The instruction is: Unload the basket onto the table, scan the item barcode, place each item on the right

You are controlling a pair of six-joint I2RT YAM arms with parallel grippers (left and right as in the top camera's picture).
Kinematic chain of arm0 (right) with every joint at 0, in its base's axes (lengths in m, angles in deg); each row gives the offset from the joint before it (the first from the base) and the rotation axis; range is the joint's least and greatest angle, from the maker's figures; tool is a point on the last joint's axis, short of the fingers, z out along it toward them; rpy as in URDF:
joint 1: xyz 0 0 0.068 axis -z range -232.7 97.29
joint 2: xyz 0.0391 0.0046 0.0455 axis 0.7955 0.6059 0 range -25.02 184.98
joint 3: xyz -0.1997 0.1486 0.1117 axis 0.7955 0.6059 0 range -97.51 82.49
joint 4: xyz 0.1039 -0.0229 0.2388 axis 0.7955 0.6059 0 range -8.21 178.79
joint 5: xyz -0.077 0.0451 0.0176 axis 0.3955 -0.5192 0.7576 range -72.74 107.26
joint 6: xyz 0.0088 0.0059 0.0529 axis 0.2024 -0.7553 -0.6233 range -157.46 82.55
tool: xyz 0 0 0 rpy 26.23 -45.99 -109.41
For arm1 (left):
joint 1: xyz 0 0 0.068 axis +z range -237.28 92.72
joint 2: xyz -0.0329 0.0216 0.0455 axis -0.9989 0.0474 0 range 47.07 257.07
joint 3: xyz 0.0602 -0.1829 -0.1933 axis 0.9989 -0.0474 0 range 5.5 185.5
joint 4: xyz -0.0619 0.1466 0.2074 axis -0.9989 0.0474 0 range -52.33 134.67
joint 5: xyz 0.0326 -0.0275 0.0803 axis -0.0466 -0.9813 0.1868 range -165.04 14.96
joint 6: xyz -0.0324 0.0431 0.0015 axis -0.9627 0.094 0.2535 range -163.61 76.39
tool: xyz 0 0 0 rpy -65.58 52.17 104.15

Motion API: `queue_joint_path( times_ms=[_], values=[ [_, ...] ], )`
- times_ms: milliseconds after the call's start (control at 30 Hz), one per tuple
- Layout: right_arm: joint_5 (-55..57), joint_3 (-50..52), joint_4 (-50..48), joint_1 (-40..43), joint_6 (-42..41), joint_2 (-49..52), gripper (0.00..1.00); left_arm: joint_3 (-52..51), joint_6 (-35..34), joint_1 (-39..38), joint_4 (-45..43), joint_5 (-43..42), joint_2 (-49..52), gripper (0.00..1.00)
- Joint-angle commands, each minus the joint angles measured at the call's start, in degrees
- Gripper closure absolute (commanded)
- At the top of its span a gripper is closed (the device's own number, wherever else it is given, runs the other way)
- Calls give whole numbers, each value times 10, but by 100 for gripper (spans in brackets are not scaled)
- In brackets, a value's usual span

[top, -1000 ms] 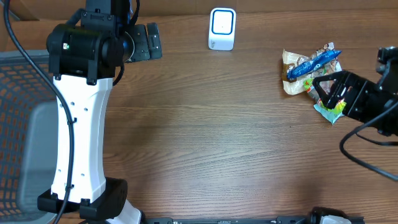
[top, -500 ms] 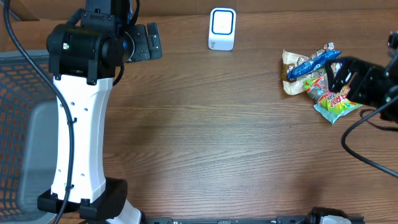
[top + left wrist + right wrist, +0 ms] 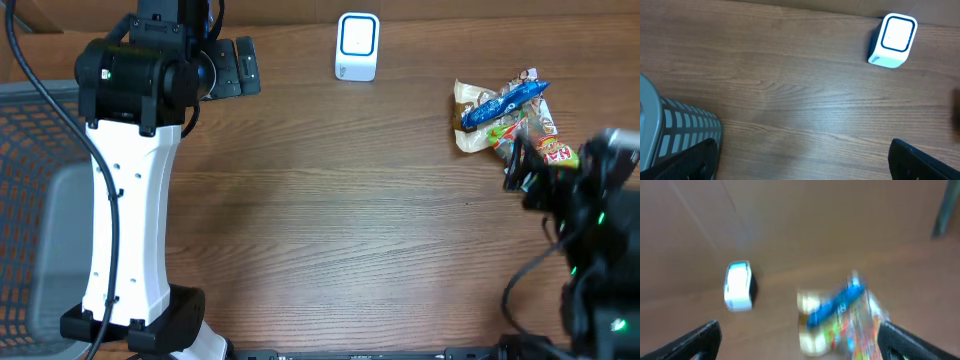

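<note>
Your right jaws stand wide apart with nothing between them. In the blurred right wrist view their fingertips (image 3: 695, 340) sit at the frame's two bottom corners. Beyond them lies the pile of snack packets, with a blue packet (image 3: 837, 305) slanted on top. From overhead, the blue packet lies across a tan packet (image 3: 468, 125), and a multicoloured packet (image 3: 545, 140) is on the pile's near right side. The right jaws are well above that multicoloured packet. They do not touch it. All the packets rest on the tabletop (image 3: 350, 220) towards its far right.

Your left jaws are equally wide and empty, with dark fingertips (image 3: 690, 160) at the bottom corners of the left wrist view and bare wood beneath them. The white scanner (image 3: 357, 46), with its blue-rimmed window, stands at the far edge near the middle. It is well apart from both the pile and the left jaws. A grey mesh basket (image 3: 30, 200) sits at the left side, beside the left arm (image 3: 125, 220).
</note>
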Motion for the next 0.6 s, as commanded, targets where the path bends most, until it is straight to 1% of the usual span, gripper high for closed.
queue_joint_path(
  times_ms=[0, 167, 267, 400, 433, 567],
  values=[
    [10, 152, -86, -3, 17, -102, 0, -1, 11, 0, -3, 8, 1, 0],
    [7, 319, -191, -13, 16, -222, 0, -1, 11, 0, -3, 8, 1, 0],
    [7, 382, -204, -26, 14, -295, 0, -1, 11, 0, -3, 8, 1, 0],
    [7, 428, -204, -38, 14, -375, 0, -1, 11, 0, -3, 8, 1, 0],
    [7, 437, -215, -38, 14, -376, 0, -1, 11, 0, -3, 7, 1, 0],
    [9, 438, -192, -39, 15, -377, 0, -1, 11, 0, -3, 8, 1, 0]
  ],
)
